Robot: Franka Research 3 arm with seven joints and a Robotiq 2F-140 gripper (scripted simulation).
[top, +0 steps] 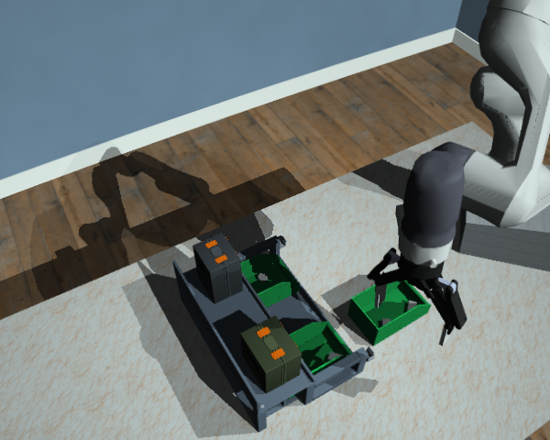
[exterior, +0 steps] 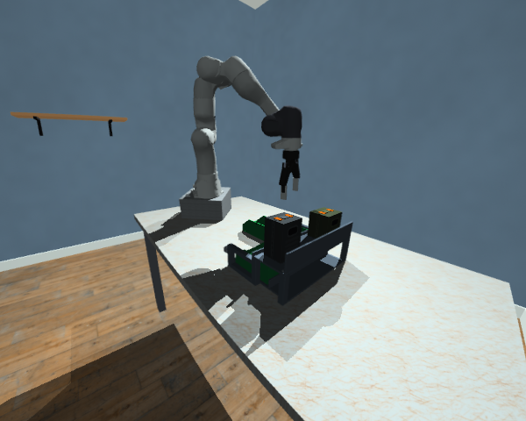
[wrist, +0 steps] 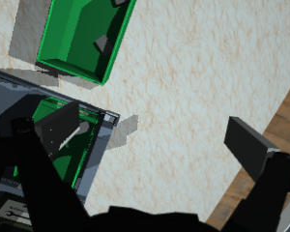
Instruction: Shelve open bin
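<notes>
The green open bin stands upright on the table in front of the shelf, with small grey parts in it. My gripper is wide open and empty, high above the table. In the wrist view its fingers are off the bin, one over the shelf's end and one over the table. The grey shelf holds one green bin at its far end and another green bin at its near end, both with parts. The free place lies between them.
A dark grey box and an olive box, both with orange clips, stand on the shelf's upper board behind the bins. The shelf has raised side rails and a back board. A wooden wall shelf hangs far off.
</notes>
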